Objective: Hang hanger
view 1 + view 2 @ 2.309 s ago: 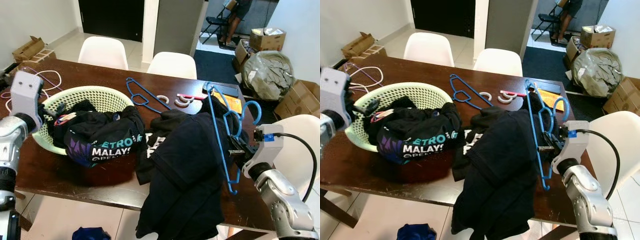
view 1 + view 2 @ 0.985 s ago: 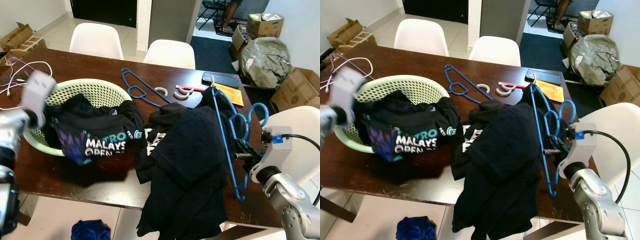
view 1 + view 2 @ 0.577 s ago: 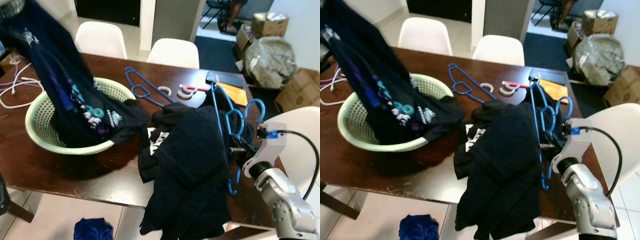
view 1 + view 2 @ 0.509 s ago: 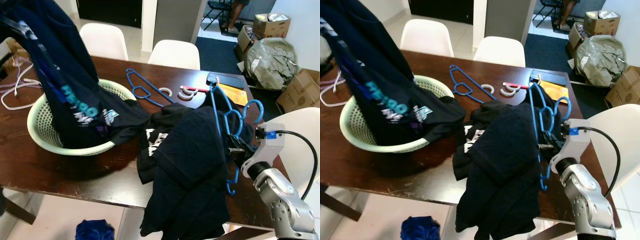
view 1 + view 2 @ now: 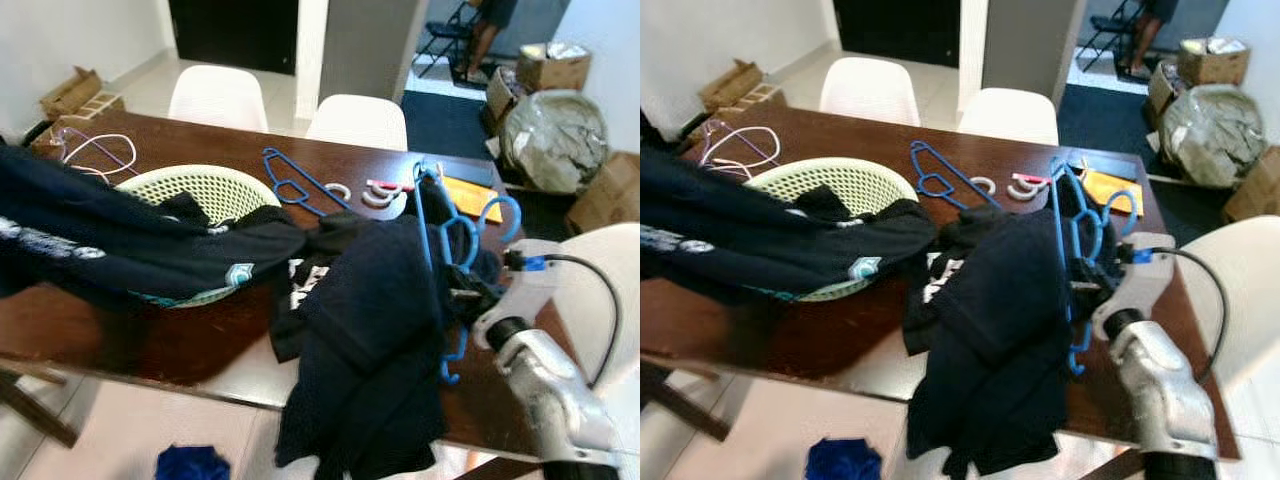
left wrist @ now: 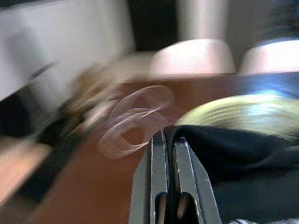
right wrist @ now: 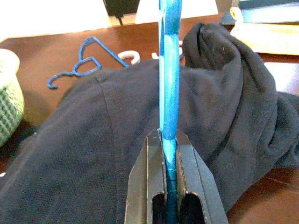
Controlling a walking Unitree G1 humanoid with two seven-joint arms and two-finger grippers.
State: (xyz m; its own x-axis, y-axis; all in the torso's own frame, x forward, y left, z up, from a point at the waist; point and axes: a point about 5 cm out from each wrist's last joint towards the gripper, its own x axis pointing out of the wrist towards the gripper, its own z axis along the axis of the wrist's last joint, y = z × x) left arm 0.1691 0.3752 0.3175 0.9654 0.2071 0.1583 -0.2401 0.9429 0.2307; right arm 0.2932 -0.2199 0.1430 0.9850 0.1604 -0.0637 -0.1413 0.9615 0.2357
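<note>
My right gripper [image 7: 168, 136] is shut on the bar of a blue hanger [image 7: 168, 70], which stands upright at the table's right side [image 5: 437, 250]. A dark garment [image 5: 365, 340] is draped by the hanger and spills over the table's front edge. The left gripper [image 6: 164, 136] is shut on the edge of a dark printed T-shirt [image 5: 130, 250]. That shirt stretches from the left across the pale green basket [image 5: 205, 183]. A second blue hanger [image 5: 296, 184] lies flat on the table behind the basket.
On the brown table [image 5: 190, 340] lie white hooks [image 5: 378, 193], an orange packet [image 5: 473, 197] and a pale cable [image 5: 93, 150]. Two white chairs [image 5: 362, 120] stand behind, another at the right [image 5: 600, 290]. Boxes and a bag lie at the back right. Blue cloth [image 5: 190, 465] is on the floor.
The T-shirt, held high over the basket before, now hangs lower and is pulled out sideways to the left. The right gripper still holds the blue hanger. The camera has shifted.
</note>
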